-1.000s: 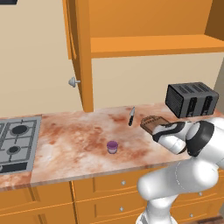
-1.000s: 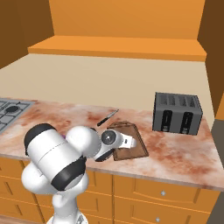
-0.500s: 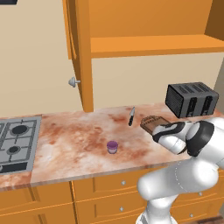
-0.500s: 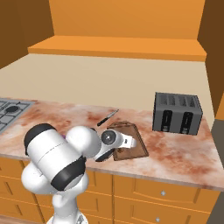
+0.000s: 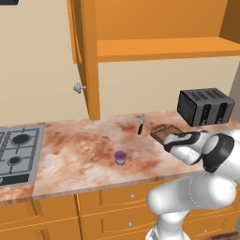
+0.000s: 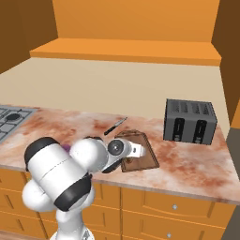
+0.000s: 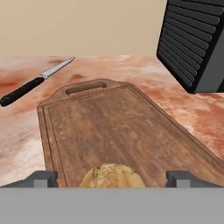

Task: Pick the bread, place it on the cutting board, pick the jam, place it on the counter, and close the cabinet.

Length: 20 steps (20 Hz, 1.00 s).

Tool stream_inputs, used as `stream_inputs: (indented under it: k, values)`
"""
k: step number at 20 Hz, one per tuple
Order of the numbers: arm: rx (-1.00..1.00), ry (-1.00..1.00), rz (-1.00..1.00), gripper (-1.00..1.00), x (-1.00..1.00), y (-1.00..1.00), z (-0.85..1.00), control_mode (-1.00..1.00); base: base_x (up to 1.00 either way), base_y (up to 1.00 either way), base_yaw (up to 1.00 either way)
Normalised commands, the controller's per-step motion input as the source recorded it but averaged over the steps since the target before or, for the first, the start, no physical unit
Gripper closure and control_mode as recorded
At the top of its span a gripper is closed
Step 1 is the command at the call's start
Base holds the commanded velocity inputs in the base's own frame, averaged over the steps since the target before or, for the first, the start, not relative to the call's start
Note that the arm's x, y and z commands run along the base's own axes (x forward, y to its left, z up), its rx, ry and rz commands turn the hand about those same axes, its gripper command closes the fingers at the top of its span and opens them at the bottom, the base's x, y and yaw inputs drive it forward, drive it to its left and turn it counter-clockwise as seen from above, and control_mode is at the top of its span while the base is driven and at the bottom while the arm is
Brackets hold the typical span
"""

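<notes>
Long marbled surface (image 5: 89,150) under an open orange cabinet (image 5: 86,56), beige wall behind. Grey hob (image 5: 16,150) at left, black toaster (image 6: 190,120) at right. Cutting board (image 7: 118,131) beside a knife (image 7: 35,83). Bread (image 7: 111,176) on the board between the spread pincer (image 7: 111,179) tips, ungripped. Jam (image 5: 120,157) standing apart, mid-surface.

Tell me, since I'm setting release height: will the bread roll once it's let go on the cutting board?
Possibly a little. The bread looks rounded, so it could rock. The cutting board appears flat and lies level, which should stop it quickly. Its crust looks rough, so it probably won't slide.
</notes>
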Motion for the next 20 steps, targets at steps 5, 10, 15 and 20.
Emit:
stream_inputs:
  k: [5, 10, 15, 20]
  values:
    - [0.00, -0.12, 0.01, -1.00, 0.00, 0.00, 0.28, -1.00, 0.00, 0.00, 0.00]
    - [0.00, -0.11, 0.00, -1.00, -0.07, -0.02, 0.26, -1.00, 0.00, 0.00, 0.00]
    - [0.00, -0.06, 0.00, -1.00, -0.17, -0.11, 0.32, -1.00, 0.00, 0.00, 0.00]
    - [0.00, -0.04, 0.00, -1.00, -0.14, -0.16, 0.34, -1.00, 0.00, 0.00, 0.00]
